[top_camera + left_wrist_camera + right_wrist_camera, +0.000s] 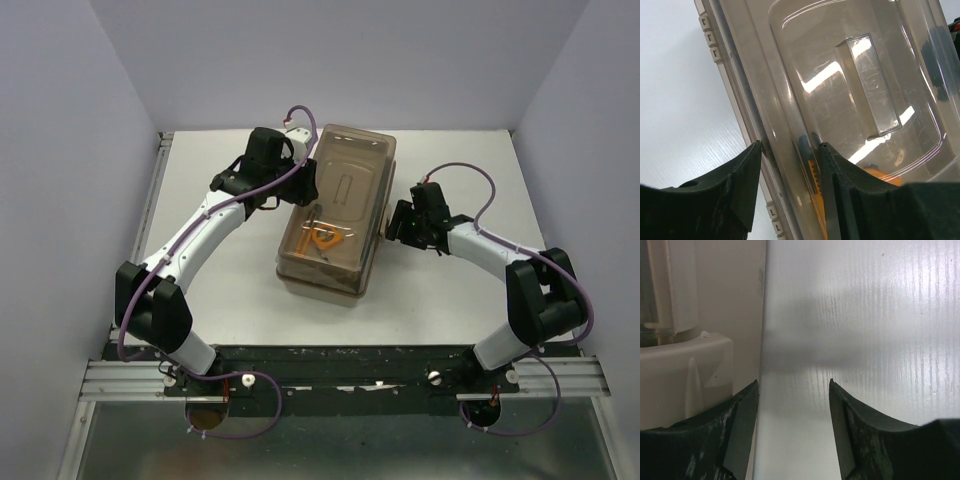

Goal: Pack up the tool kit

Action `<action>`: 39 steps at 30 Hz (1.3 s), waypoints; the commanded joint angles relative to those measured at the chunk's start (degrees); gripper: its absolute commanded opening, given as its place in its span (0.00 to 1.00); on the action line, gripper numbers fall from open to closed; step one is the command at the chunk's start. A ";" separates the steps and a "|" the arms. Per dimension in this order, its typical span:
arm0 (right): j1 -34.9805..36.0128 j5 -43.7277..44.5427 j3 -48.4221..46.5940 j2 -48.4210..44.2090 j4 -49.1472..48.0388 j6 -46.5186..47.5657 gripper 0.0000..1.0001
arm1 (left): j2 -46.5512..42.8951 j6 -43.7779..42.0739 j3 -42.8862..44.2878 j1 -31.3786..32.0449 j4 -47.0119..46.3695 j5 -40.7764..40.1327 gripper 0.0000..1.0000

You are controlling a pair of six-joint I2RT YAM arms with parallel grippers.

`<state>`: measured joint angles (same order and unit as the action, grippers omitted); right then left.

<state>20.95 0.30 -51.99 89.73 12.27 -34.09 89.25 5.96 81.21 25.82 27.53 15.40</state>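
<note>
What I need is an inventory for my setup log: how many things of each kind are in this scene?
toolbox: 1
robot arms: 2 (left arm, right arm)
Total: 3
The orange tools inside the box are too unclear to count.

White table (230, 310), pale lilac walls (60, 150), aluminium rail (130, 380)

No words, no numbers I can read anywhere. My left wrist view: little beige tabs (710, 37) along toolbox (747, 100) edge carry small bent marks, like letter L; cannot tell if real letters. Brown see-through lid (840, 45): shine only, no print I can make out. My right wrist view: beige box wall, white table (865, 315), nothing to read. Top view: all too small.
</note>
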 commanded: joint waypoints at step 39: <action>-3.01 4.98 10.14 -9.74 -8.76 -3.36 0.68 | -10.67 -0.25 -7.46 -4.02 -5.81 -1.34 0.99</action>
<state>20.27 1.48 -44.45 83.94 3.92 -37.08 84.31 4.51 75.94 24.53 25.39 13.67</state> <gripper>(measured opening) 0.673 0.976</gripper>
